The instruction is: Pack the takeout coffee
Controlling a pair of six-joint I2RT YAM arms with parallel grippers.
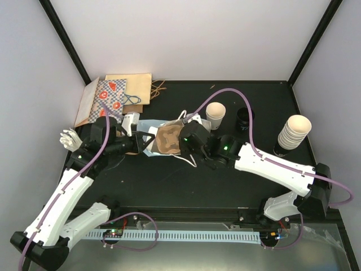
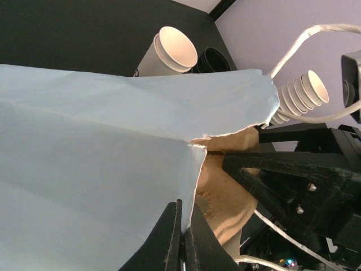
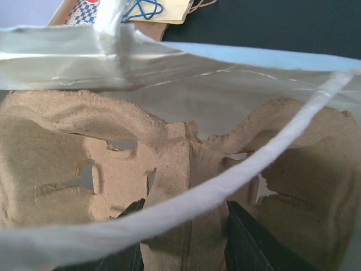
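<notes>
My left pincer (image 2: 181, 226) clamps the light blue bag (image 2: 84, 169) open; my right pincer (image 3: 183, 228) holds the cardboard cup carrier (image 3: 186, 158) at its mouth. Paper cup (image 1: 215, 113) unpacked, lidless.

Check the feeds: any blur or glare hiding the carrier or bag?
Right wrist: the white handle cord near the lens is blurred, the light blue bag glares along its top edge, the cardboard carrier is sharp. Left wrist: crisp, evenly lit. Top external: evenly lit.

Counter (image 1: 186, 186): black. Paper bag (image 2: 84, 169): light blue, with white cord handle (image 3: 271, 152). Cup carrier (image 3: 169, 169): brown. Stacked cups (image 1: 294, 131): cream-white. Far-left patterned bag (image 1: 110, 96): blue-and-white check, red motifs.
</notes>
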